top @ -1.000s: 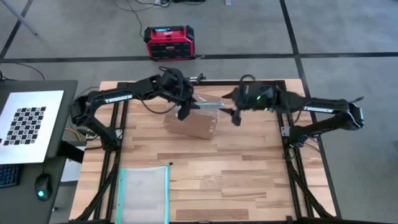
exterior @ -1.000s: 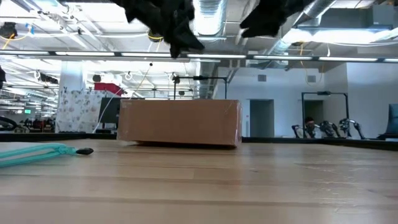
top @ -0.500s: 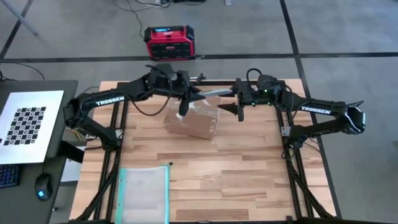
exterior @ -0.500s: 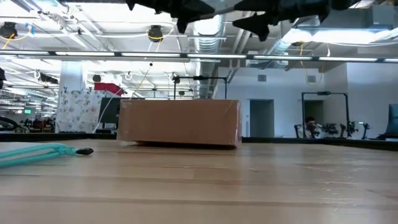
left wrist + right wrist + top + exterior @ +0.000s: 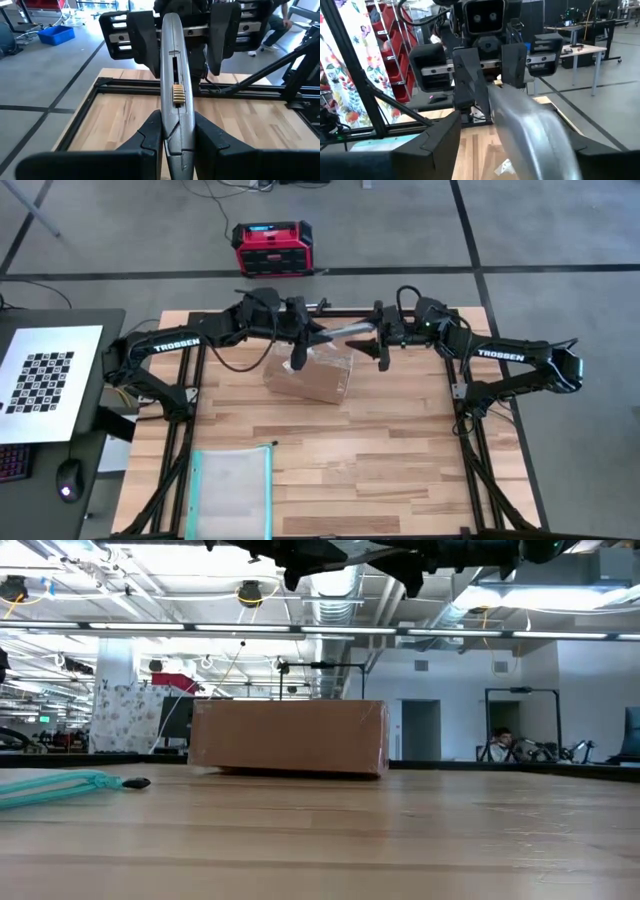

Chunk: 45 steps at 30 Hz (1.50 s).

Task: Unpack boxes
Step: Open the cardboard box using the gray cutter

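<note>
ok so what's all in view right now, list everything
cardboard box: one, brown, back middle of the wooden table
cutter-like tool: one, silver-grey, in the air above the box
pouch: one, clear with teal edge, table's front left
case: one, red and black, floor behind the table
checkerboard card: one, black and white, side desk
mouse: one, dark, same desk
people: two, one far back in the room, one seated off the table's right side
left claw: shut on the tool
right claw: open, fingers either side of the tool
</note>
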Tool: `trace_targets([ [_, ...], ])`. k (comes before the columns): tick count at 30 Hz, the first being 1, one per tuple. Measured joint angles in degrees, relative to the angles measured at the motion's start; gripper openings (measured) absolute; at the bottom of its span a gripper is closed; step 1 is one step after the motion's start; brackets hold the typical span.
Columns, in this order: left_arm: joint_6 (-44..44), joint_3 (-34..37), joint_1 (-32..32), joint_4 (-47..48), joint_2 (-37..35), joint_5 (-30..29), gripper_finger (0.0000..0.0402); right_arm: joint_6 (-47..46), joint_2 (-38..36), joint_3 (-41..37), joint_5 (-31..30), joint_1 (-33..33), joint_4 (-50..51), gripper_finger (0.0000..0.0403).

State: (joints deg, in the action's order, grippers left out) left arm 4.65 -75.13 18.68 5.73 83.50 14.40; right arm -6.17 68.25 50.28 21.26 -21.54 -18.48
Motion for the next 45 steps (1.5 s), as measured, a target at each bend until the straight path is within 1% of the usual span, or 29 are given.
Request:
trace_targets([
  [5, -0.19, 0.0, -0.17, -0.08, 0.0, -0.04, 0.0048, 0.21, 0.07, 0.0, 0.0, 0.0, -0.59, 0.019],
  [8, -0.45, 0.0, -0.14, -0.07, 0.0, 2.37, 0.0048, 0.59, 0.07, 0.0, 0.0, 0.03, -0.61, 0.0182],
  [14, -0.92, 0.0, -0.42, -0.08, 0.0, 3.27, 0.0048, 2.5, 0.09, 0.0, -0.15, 2.01, -1.26, 0.0162],
  [27, -1.23, 0.0, -0.6, -0.34, 0.0, 3.12, 0.0048, 3.76, 0.46, 0.0, -0.33, 2.38, -3.89, 0.0118],
  [31, -1.33, 0.0, -0.64, -0.24, 0.0, 2.89, 0.0048, 4.92, 0.5, 0.0, -0.4, 2.38, -4.21, 0.0086],
  [33, -1.98, 0.0, -0.64, -0.25, 0.0, 2.22, 0.0058, 4.9, 0.5, 0.0, -0.79, 2.34, -4.17, 0.0073],
  [39, -0.25, 0.0, -0.68, 1.84, 0.0, 0.18, 0.0123, 5.6, 0.53, 0.0, -0.78, 2.36, -2.84, 0.0073],
  [42, 0.33, 0.0, -0.5, 5.06, 0.0, -1.56, 0.0137, 6.43, 0.5, 0.0, -1.76, 2.36, -0.13, 0.0073],
  [45, 3.62, -0.02, 0.72, 11.26, -0.07, -3.13, 0.014, 6.67, 0.48, 0.0, -2.88, 1.67, 2.41, 0.0073],
])
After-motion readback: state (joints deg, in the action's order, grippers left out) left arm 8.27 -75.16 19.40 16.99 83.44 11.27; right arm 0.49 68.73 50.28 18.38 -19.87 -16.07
